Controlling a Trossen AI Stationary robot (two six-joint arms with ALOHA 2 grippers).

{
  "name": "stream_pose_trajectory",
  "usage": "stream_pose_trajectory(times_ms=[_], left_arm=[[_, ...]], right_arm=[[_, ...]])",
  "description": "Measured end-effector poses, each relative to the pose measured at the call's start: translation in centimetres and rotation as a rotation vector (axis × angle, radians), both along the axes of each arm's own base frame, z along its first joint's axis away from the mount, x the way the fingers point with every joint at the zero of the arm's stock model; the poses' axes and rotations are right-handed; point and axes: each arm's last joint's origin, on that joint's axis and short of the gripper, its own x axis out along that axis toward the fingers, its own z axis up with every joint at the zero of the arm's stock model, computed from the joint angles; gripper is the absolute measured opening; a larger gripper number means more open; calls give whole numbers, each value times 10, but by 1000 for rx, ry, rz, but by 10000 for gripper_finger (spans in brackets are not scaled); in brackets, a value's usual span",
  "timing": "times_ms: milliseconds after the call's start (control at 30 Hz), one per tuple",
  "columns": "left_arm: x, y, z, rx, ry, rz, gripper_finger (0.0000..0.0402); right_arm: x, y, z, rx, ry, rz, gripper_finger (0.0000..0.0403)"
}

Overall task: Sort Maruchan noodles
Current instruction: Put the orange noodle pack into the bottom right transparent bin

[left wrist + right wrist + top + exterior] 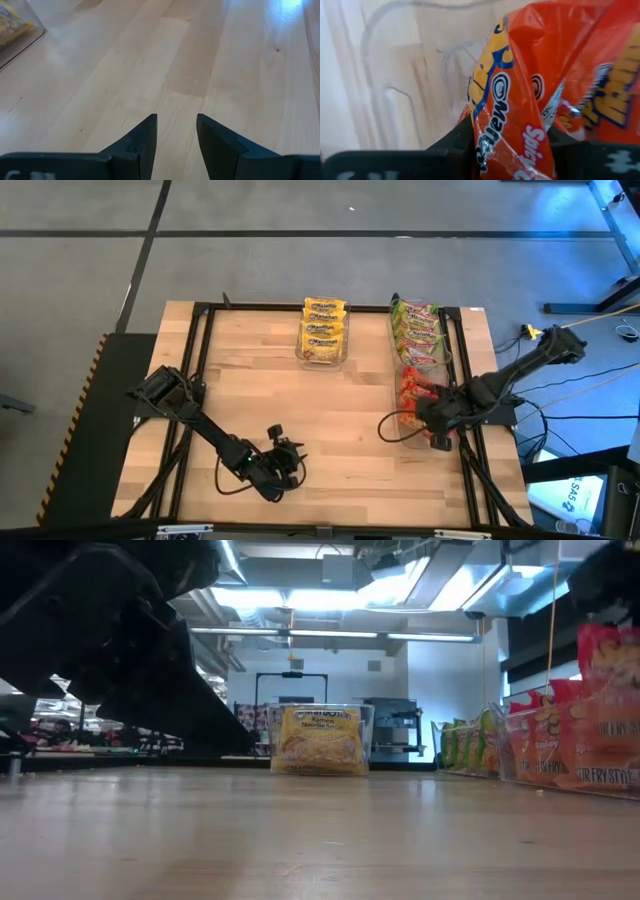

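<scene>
Three clear bins hold the noodle packets: yellow ones at the table's far middle, light green ones at far right, and red-orange ones just nearer than the green. My right gripper reaches in from the table's right over the near part of the red bin and is shut on a red-orange packet. My left gripper waits open near the table's near edge, over bare wood. In the low view the yellow packets stand upright in their bin. My right gripper pinches the red-orange packet between its two fingers, with crinkled wrapper bunched in the gap. The packet stands out ahead of the fingers over the clear bin's floor. Which edge it holds and whether the packet rests on anything cannot be told.
A black metal frame runs along the table's sides. Bare wood lies between the left arm and the bins. Cables and a yellow connector lie off the table's right edge. More red packets fill the low view's right side.
</scene>
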Motion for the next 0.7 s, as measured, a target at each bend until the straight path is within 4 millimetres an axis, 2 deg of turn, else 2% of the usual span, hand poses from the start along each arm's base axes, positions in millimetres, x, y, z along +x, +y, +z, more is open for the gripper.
stream_pose_trajectory(times_ms=[200, 433, 533, 700], left_arm=[[2, 2, 0, 0, 0, 8, 133], [2, 3, 0, -1, 0, 11, 133], [2, 3, 0, -5, 4, 6, 133], [2, 3, 0, -13, 10, -1, 133]], right_arm=[[0, 0, -25, 41, 3, 2, 96], [-1, -1, -31, 43, 8, -66, 101], [-1, -1, -31, 39, 6, -72, 121], [-2, -2, -31, 22, 6, -79, 181]])
